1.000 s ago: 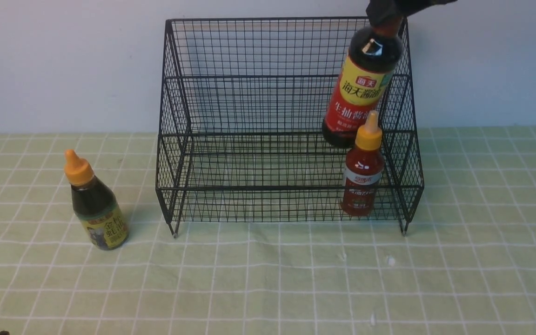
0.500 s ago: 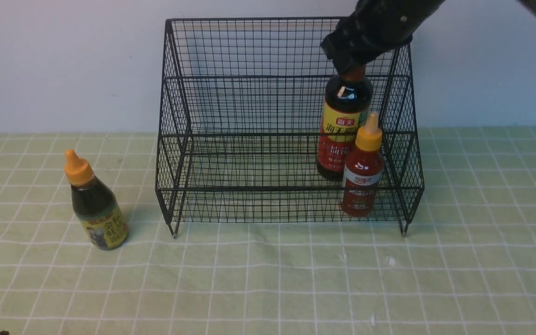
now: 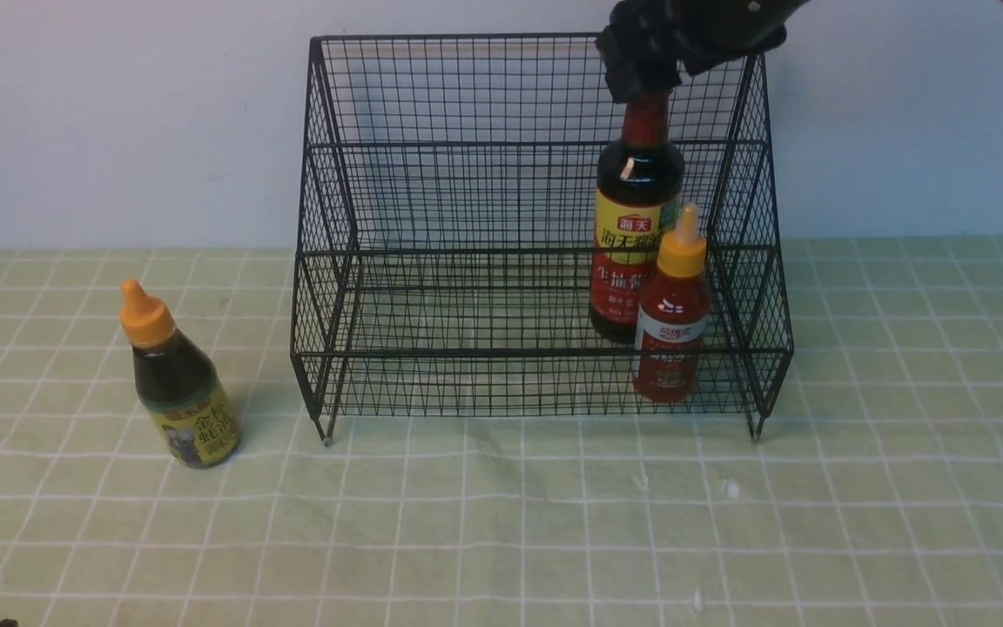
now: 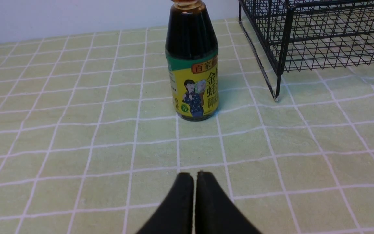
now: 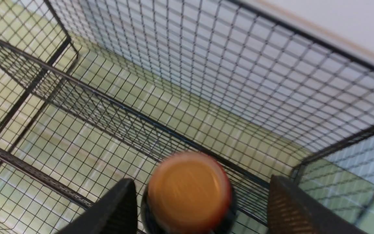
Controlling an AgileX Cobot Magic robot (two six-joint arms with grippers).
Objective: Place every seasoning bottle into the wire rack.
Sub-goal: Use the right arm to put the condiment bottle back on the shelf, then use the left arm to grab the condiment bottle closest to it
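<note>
Front view: right gripper [image 3: 641, 83] hung right over the tall soy bottle [image 3: 636, 235], at the top right of the wire rack [image 3: 467, 353]. Right wrist view showed its fingers [image 5: 115, 208] spread either side of the red-brown cap [image 5: 188, 191], with a clear gap on one side and the other finger close alongside. So it was released, gripping nothing. The soy bottle stood upright inside the rack near the right wall, just behind the small red sauce bottle [image 3: 671, 331]. Couldn't tell which tier its base sat on. The red sauce bottle stood upright in the front lower tier, right end, yellow nozzle up.

The squat dark bottle with orange nozzle [image 3: 179, 383] was outside the rack, upright on the green checked tablecloth [image 3: 501, 522], to the left of the rack's front left foot and apart from it.

Left wrist view: left gripper [image 4: 194, 177] was clenched, fingers pressed together with nothing between them, low over the cloth, facing the squat bottle and well short of it.
</note>
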